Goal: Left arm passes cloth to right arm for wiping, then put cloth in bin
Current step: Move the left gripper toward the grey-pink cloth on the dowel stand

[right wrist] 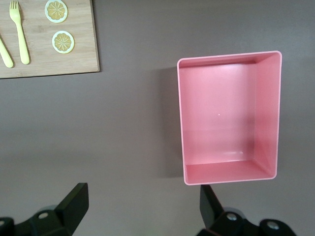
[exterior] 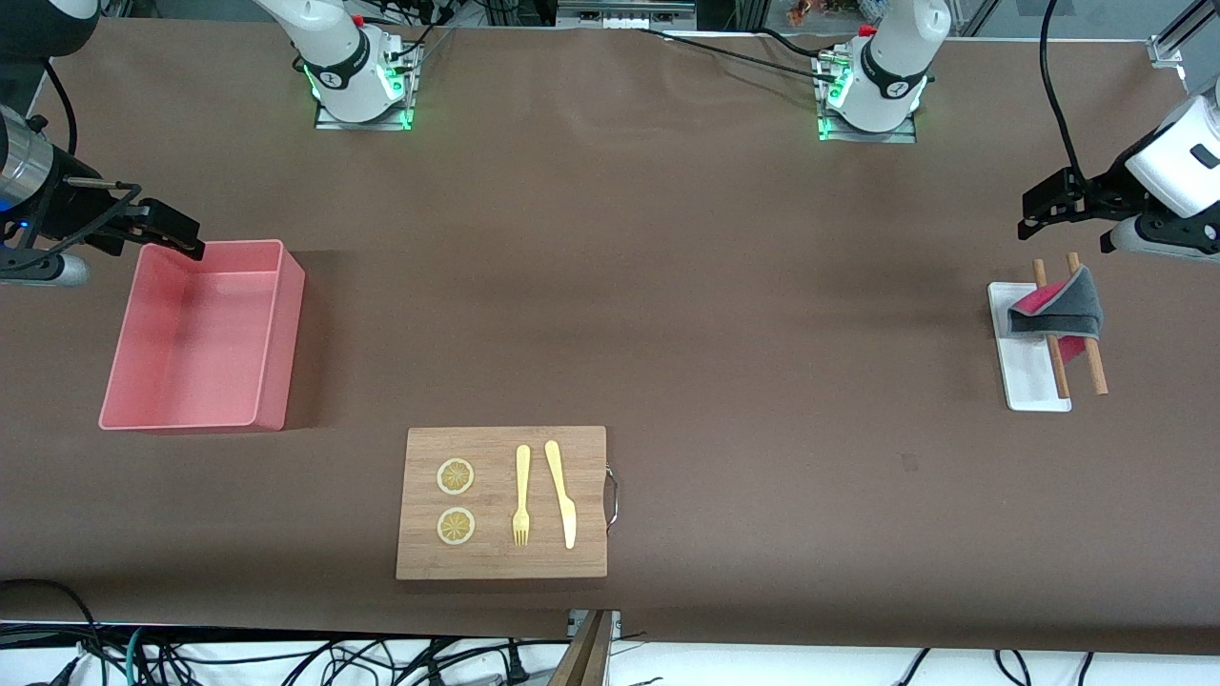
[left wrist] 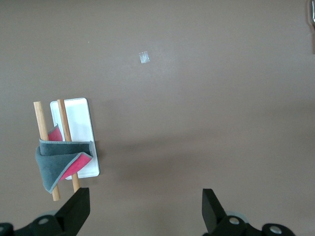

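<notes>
The cloth point(exterior: 1058, 310), dark grey with a magenta-pink face, hangs folded over two wooden sticks point(exterior: 1089, 362) that lie across a small white tray point(exterior: 1029, 381) at the left arm's end of the table. It also shows in the left wrist view point(left wrist: 61, 160). My left gripper point(exterior: 1063, 233) hangs open and empty over the bare table beside the tray; its open jaws show in its wrist view point(left wrist: 146, 211). The salmon-pink bin point(exterior: 200, 333) stands empty at the right arm's end and shows in the right wrist view point(right wrist: 221, 118). My right gripper point(exterior: 152, 238) is open and empty over the bin's corner, with its jaws in its wrist view point(right wrist: 142, 209).
A wooden cutting board point(exterior: 502, 502) lies near the table's front edge. On it are two lemon slices point(exterior: 456, 476), a yellow fork point(exterior: 521, 495) and a yellow knife point(exterior: 562, 494). The board also shows in the right wrist view point(right wrist: 49, 49).
</notes>
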You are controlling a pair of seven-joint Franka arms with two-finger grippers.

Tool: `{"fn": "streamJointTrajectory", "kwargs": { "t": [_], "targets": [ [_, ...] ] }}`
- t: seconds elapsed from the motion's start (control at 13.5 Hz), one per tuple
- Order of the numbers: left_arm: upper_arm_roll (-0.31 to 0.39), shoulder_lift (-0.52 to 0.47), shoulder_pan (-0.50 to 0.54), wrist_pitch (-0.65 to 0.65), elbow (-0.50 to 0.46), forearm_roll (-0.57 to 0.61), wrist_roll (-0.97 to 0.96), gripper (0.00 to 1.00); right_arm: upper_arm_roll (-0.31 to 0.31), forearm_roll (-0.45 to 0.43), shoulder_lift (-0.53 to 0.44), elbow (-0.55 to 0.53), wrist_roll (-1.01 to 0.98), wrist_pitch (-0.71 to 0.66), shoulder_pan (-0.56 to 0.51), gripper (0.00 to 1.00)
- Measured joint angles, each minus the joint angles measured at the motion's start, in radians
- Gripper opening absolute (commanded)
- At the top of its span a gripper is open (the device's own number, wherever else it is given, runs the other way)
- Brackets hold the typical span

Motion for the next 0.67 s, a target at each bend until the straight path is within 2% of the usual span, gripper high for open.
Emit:
{"fn": "streamJointTrajectory", "kwargs": {
  "t": [0.67],
  "targets": [
    [0.018,0.013,0.003,-0.006,0.000,0.000,0.003,1.00,0.000,0.000,0.000,0.000,0.000,0.000,0.000,1.00]
  ]
}}
